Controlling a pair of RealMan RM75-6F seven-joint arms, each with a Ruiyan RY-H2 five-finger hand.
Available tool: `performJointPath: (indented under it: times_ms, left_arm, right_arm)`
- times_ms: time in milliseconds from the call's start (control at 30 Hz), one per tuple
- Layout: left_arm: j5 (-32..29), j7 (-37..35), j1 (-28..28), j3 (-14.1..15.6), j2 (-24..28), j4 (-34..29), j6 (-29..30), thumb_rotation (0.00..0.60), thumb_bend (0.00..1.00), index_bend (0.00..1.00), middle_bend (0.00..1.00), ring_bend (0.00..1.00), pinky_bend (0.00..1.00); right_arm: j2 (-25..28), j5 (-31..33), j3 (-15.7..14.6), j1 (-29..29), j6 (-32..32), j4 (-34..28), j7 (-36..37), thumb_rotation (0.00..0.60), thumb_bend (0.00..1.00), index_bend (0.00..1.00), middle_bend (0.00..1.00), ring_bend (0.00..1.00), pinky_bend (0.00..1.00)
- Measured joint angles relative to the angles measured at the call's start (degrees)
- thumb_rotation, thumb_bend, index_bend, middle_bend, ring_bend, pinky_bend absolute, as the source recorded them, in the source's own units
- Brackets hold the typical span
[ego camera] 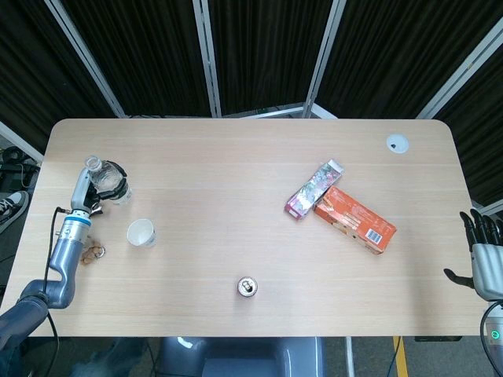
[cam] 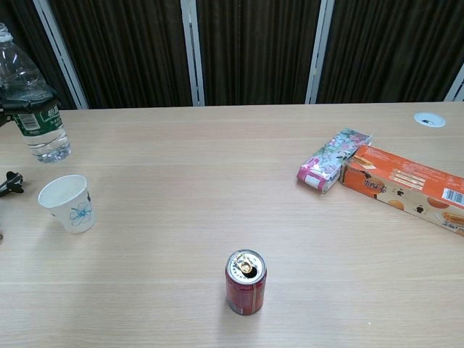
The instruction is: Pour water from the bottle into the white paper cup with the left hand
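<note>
- Over at the left edge of the bench (ego camera: 236, 157), my left hand (ego camera: 81, 191) has the bottle (cam: 32, 101) gripped around its middle, upright, neck pointing up, no cap on that I can make out.
- Can't tell if the bottle's base is actually resting on the wood or floating just above it; the chest view makes it look very close either way.
- White paper cup (cam: 67, 204) is standing just beside the bottle, a bit nearer my side of the bench, mouth up and apart from it. Can't really see a water level inside from either camera.
- My guess: with the bottle upright and not tipped over the cup, the pouring part is either done or paused, and what's left is mostly putting the bottle down and letting go.
- My right hand (ego camera: 486, 253) is hanging off the right edge, fingers spread, holding nothing.
- Other stuff on the light wood top: red soda can (cam: 246, 281) near the front edge, orange box (ego camera: 355, 219) and a floral pack (ego camera: 313, 189) toward the right, touching each other, plus some small bits (ego camera: 93, 251) near the left edge.
- Dark curtains with pale frame bars behind the bench.
</note>
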Motion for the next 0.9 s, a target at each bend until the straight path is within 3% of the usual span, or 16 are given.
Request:
performJointPath:
  times_ms: [433,567,733,800,900]
  left_arm:
    - [0.87,-3.73,-1.41,0.67,-7.3,11.23,-5.05,0.6,0.45,0.54,0.51,0.41,0.37]
    - [1.71,-4.69,-1.51,1.28,-8.79,13.12,-5.42,0.6,0.29,0.54,0.5,0.41,0.37]
    - [2.71,-5.7,-1.33,2.15,-9.74,14.67,-5.82,0.6,0.2,0.53,0.48,0.39,0.34]
    - [3.14,-5.76,-1.21,2.5,-9.99,15.18,-5.63,0.6,0.14,0.51,0.43,0.34,0.29]
    - [3.58,-5.91,-0.99,2.78,-10.22,15.52,-4.88,0.6,0.05,0.4,0.28,0.2,0.17]
  right_arm:
    - [-1.15,1.65,0.1,0.82,-1.65,1.29,-1.54,0.6,0.0,0.0,0.0,0.0,0.0]
    - [-1.29,1.93,0.08,0.92,-1.98,1.56,-1.58,0.6,0.0,0.0,0.0,0.0,0.0]
    - [-1.41,2.05,0.03,1.06,-2.34,1.84,-1.44,0.6,0.0,0.0,0.0,0.0,0.0]
    - [-1.42,1.95,0.0,1.12,-2.44,1.9,-1.27,0.6,0.0,0.0,0.0,0.0,0.0]
    - [-1.45,1.88,-0.02,1.14,-2.43,2.01,-1.12,0.6,0.0,0.0,0.0,0.0,0.0]
